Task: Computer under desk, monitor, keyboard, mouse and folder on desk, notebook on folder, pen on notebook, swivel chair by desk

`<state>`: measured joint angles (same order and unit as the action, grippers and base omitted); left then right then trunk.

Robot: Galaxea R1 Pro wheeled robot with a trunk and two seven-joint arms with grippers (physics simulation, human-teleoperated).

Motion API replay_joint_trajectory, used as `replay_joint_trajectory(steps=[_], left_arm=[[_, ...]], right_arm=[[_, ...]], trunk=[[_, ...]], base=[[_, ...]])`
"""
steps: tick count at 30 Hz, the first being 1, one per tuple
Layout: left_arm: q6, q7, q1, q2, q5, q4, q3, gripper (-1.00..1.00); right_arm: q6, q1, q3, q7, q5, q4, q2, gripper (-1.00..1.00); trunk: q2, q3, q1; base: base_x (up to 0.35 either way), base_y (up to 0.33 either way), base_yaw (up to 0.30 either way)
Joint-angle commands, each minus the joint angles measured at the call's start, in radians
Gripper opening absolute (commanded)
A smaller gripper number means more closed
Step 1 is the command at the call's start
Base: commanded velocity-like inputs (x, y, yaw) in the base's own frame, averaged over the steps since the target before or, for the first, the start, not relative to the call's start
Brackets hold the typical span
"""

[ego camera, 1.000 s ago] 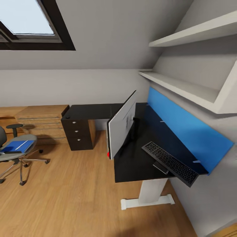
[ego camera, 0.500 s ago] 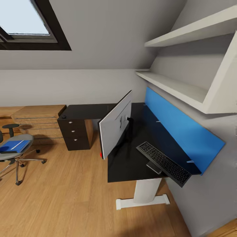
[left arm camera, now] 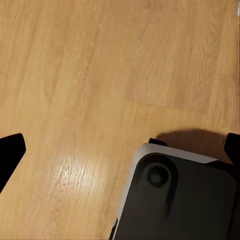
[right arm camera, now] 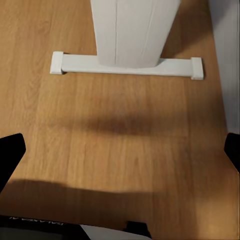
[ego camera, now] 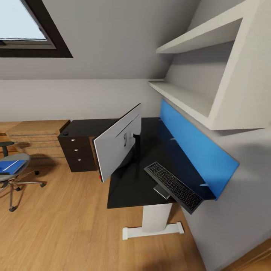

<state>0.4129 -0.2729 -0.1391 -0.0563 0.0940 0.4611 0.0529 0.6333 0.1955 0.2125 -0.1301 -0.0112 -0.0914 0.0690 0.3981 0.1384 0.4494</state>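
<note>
- Head view: I see the desk (ego camera: 150, 188) against the wall with the monitor (ego camera: 116, 146) standing on it, its back angled toward me, and the keyboard (ego camera: 174, 186) lying beside it with its near end hanging past the desk's corner. A small flat grey thing, perhaps the mouse, pokes out just under the keyboard; I can't say for sure. The swivel chair (ego camera: 13, 169) sits well apart at the far left with the blue folder (ego camera: 10, 166) on its seat.
- I judge the folder light, thin and floppy, likely slick; I'd pinch it at an overhanging edge. The keyboard looks stiff and could tip off.
- Left wrist view: bare wood floor (left arm camera: 100, 75) and part of the robot's own dark base (left arm camera: 180, 200); the left gripper (left arm camera: 120, 150) has its fingertips wide apart, holding nothing.
- Right wrist view: what the head camera shows only small, the desk's white foot (right arm camera: 127, 65) on the floor, close up; the right gripper (right arm camera: 120, 150) is likewise spread and empty.
</note>
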Motion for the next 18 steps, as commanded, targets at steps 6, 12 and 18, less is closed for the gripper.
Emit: replay_joint_trajectory(steps=[6, 12, 18], left_arm=[[0.002, 0.004, -0.001, 0.0, 0.009, 0.002, 0.002, 1.0], [0.006, 0.004, -0.001, -0.001, 0.009, 0.002, 0.002, 1.0], [0.007, 0.002, -0.001, -0.003, 0.012, 0.02, 0.002, 1.0]], right_arm=[[0.002, 0.001, 0.008, -0.008, -0.002, 0.001, 0.0, 1.0], [0.002, 0.001, 0.008, -0.008, -0.002, 0.001, 0.0, 1.0], [0.002, 0.001, 0.007, -0.009, -0.003, 0.0, -0.001, 1.0]], trunk=[[0.002, 0.002, 0.001], [0.002, 0.002, 0.001], [0.002, 0.002, 0.001]], base=[[0.0, -0.291, 0.0], [0.0, -0.105, 0.0], [0.0, -0.012, 0.0]])
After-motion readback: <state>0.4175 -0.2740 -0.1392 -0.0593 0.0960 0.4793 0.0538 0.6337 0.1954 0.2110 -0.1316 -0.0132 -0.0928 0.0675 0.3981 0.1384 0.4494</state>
